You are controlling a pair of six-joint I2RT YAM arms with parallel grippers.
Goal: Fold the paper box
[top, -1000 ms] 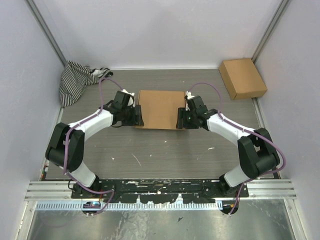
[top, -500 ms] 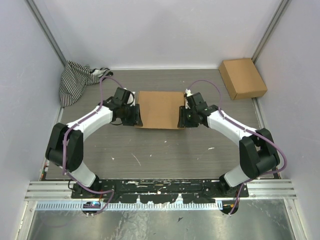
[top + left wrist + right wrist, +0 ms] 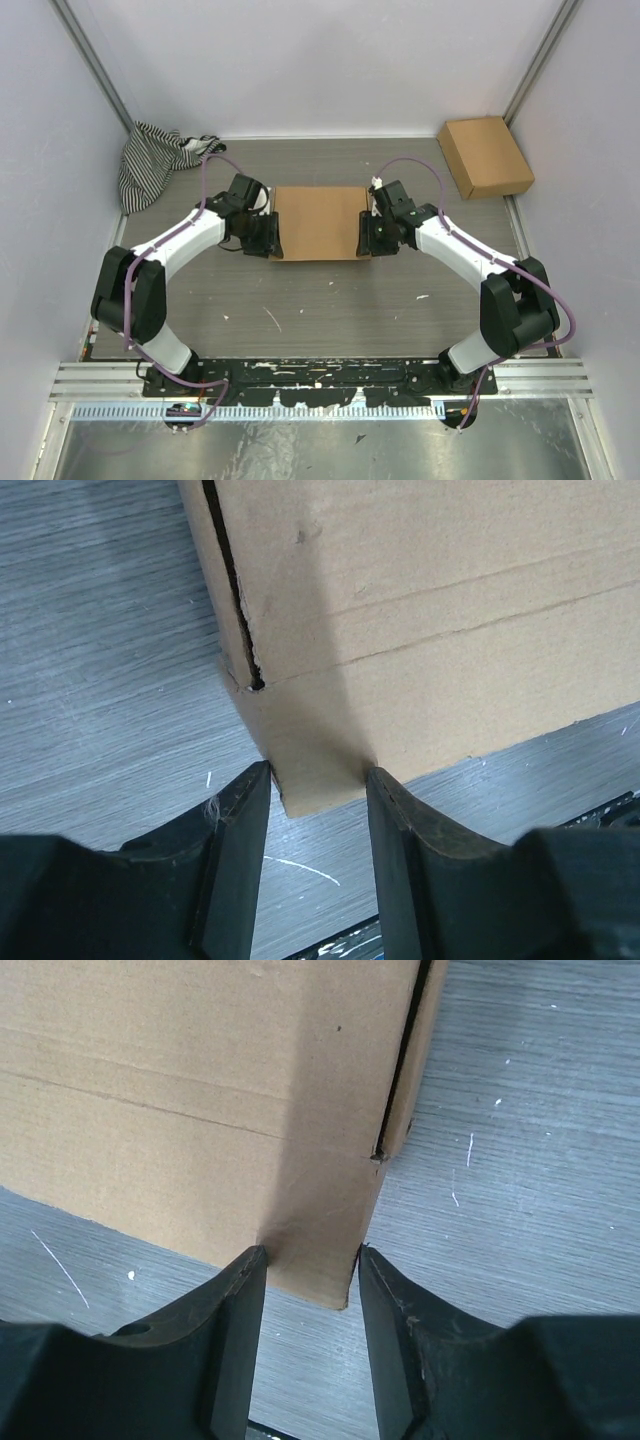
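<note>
The paper box [image 3: 320, 222] is a shallow brown cardboard box lying flat in the middle of the table. My left gripper [image 3: 274, 238] is shut on its near left corner. In the left wrist view both fingers [image 3: 240, 820] press the sides of that corner of the box [image 3: 420, 600], where a slit runs up the side wall. My right gripper [image 3: 366, 238] is shut on the near right corner. The right wrist view shows its gripper [image 3: 310, 1260] clamping the corner of the box [image 3: 200, 1090].
A second, smaller brown cardboard box [image 3: 485, 156] lies at the back right by the wall. A striped cloth [image 3: 155, 158] is bunched in the back left corner. Grey walls close in the table on three sides.
Both grippers have narrowed onto the near corners of the paper box. The box has shifted slightly toward the arms.
</note>
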